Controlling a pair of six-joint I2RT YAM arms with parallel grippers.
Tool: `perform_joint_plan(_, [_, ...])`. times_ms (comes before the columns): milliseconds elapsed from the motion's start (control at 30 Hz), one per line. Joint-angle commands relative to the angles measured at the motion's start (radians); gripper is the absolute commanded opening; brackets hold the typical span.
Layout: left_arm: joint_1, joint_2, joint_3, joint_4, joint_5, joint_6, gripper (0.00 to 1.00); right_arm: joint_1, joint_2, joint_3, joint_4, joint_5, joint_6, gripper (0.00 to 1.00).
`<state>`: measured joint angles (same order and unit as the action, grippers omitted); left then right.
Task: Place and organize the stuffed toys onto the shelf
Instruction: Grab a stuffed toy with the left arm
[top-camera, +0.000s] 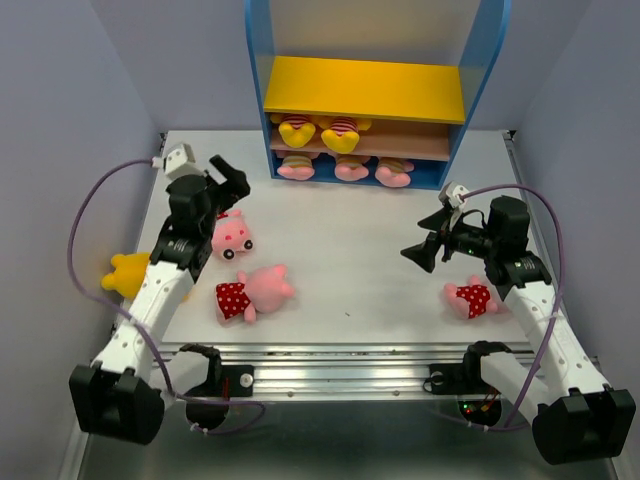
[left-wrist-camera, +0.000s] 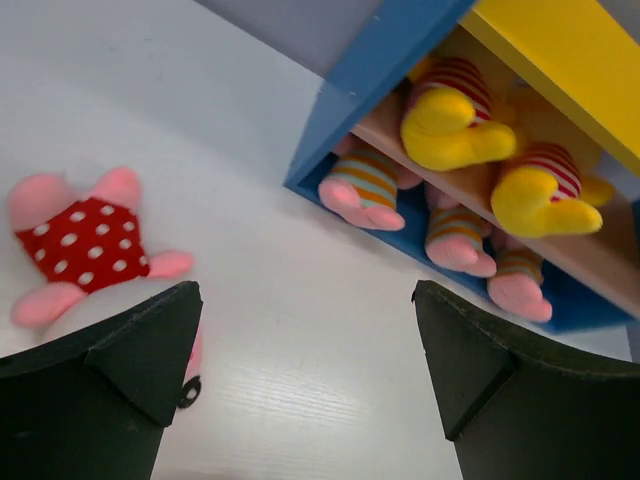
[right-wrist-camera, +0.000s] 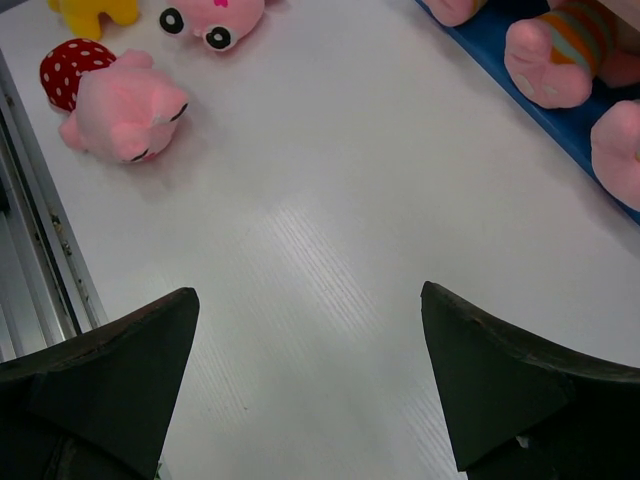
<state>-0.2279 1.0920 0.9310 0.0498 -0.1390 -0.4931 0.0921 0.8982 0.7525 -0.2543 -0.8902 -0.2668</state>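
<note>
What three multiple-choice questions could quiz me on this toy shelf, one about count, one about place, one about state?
1. How many pigs lie on the shelf's blue base? A one, B three, C five.
2. Where are the shelved yellow bears? A yellow top board, B brown middle board, C blue base.
3. How are the left claw and right claw? A both open and empty, B both shut on pigs, C one holding a bear.

1 B: three striped pink bodies show there.
2 B: they lie just under the yellow top board.
3 A: each wrist view shows a wide, empty gap.
</note>
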Motion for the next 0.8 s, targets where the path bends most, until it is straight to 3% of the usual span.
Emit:
perform_joint_plan(0, [0.021, -0.173, -0.090, -0.108, -0.250, -0.246, 0.99, -0.003, 0.002, 0.001, 0.010, 0.011, -0.015, 0.98])
perform_joint_plan(33, [0.024, -0.176, -0.083, -0.227, -0.366, -0.312, 0.99, -0.003, 0.004, 0.001, 0.010, 0.013, -0.017, 0.98])
perform_joint_plan(133, [0.074, -0.114, -0.035, -0.455, -0.506, -0.444, 0.99, -0.003, 0.011, -0.001, 0.010, 0.022, -0.020, 0.98])
perform_joint_plan(200, [0.164, -0.023, -0.037, -0.508, -0.482, -0.461, 0.99, -0.003, 0.015, -0.001, 0.010, 0.027, -0.020, 0.98])
perform_joint_plan(300, [0.272, 0.080, -0.101, -0.473, -0.338, -0.443, 0.99, -0.003, 0.024, -0.002, 0.010, 0.036, -0.023, 0.98])
perform_joint_plan(633, [0.387, 0.137, -0.178, -0.390, -0.402, -0.458, 0.98, -0.003, 0.045, -0.001, 0.004, 0.048, -0.037, 0.98])
perform_joint_plan(767, [0.412, 0.173, -0.198, -0.393, -0.393, -0.483, 0.91, -0.003, 0.050, -0.002, 0.003, 0.046, -0.038, 0.98])
